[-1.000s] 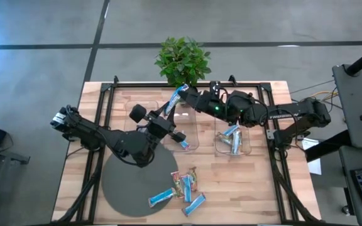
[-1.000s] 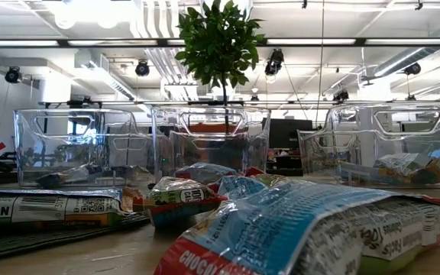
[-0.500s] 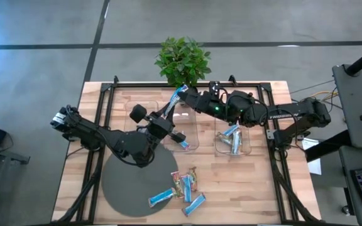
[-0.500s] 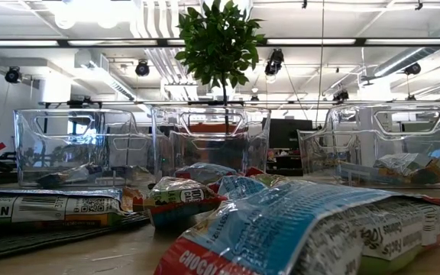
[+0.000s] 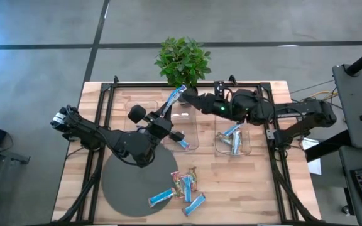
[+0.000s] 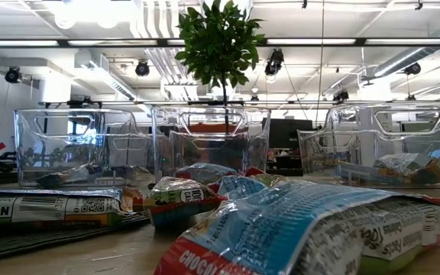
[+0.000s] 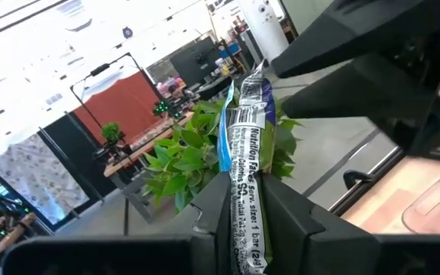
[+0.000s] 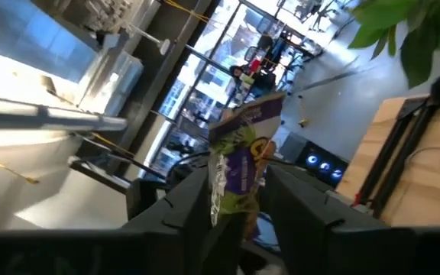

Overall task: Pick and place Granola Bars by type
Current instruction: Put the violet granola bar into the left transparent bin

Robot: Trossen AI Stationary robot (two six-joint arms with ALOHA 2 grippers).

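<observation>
One blue-and-white granola bar (image 5: 175, 97) hangs high above the clear trays, between my two grippers. My left gripper (image 7: 244, 229) is shut on its end toward the table's left. My right gripper (image 8: 239, 202) comes from the right, and its fingers stand open on either side of the bar's other end (image 8: 243, 153). More bars (image 5: 184, 188) lie at the near edge of a dark round mat (image 5: 131, 182). Neither gripper shows in the low view. My left gripper pinches the bar's lower end (image 7: 243, 218) between its two fingers (image 7: 289, 218). They come level from the table's left and lie along the bar, which sticks out past them, lifted clear. My right gripper's fingers (image 8: 193, 206) flank the bar's far end; whether they touch it I cannot tell.
Three clear trays stand in a row mid-table; the right tray (image 5: 247, 149) holds blue bars (image 5: 232, 137) and the middle tray (image 5: 197, 129) one more (image 5: 181, 142). A potted plant (image 5: 182, 58) stands at the far edge. In the low view, bars (image 6: 296, 229) lie close in front.
My right arm has drawn back a little toward the table's right edge. The bar stays where it was, in my left gripper.
</observation>
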